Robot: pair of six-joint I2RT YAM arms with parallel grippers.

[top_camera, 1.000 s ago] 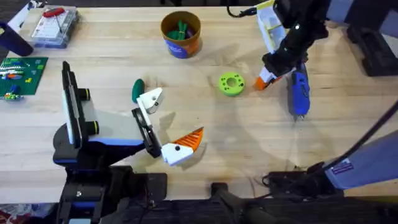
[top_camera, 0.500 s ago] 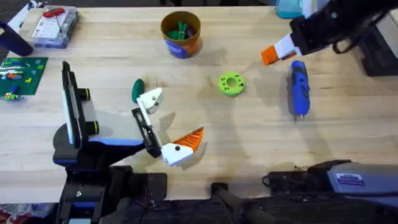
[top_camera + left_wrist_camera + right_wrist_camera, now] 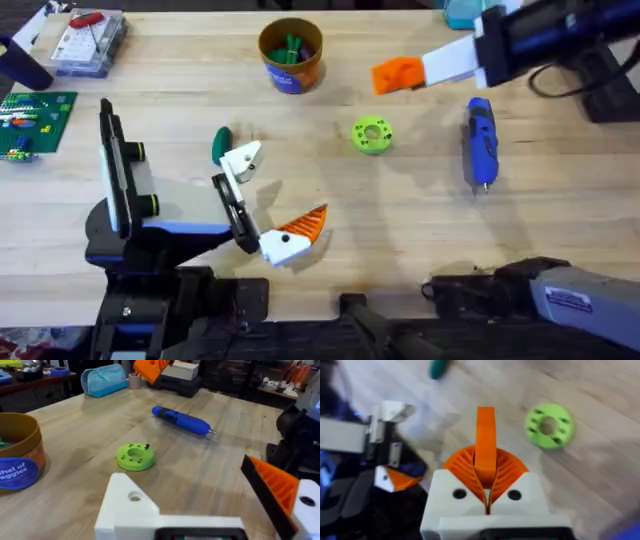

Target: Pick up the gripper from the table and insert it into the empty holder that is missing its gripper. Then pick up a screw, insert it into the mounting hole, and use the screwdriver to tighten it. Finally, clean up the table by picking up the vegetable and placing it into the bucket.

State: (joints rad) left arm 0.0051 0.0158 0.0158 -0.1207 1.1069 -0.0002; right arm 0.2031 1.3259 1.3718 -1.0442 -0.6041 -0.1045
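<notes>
Pinching the gripper (image 3: 485, 440), the right claw (image 3: 398, 75) has swung leftward toward the bucket (image 3: 291, 55); left claw (image 3: 268, 200) spread.

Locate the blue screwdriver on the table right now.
In the overhead view the screwdriver lies on the table's right side, right of the lime-green ring.

We see a bright, evenly lit table (image 3: 400, 240) with soft shadows beneath the arms. The raised right gripper (image 3: 400, 74) is smeared by motion blur overhead, and the right wrist view is blurred in the background, the lime ring (image 3: 549, 425) included.
</notes>
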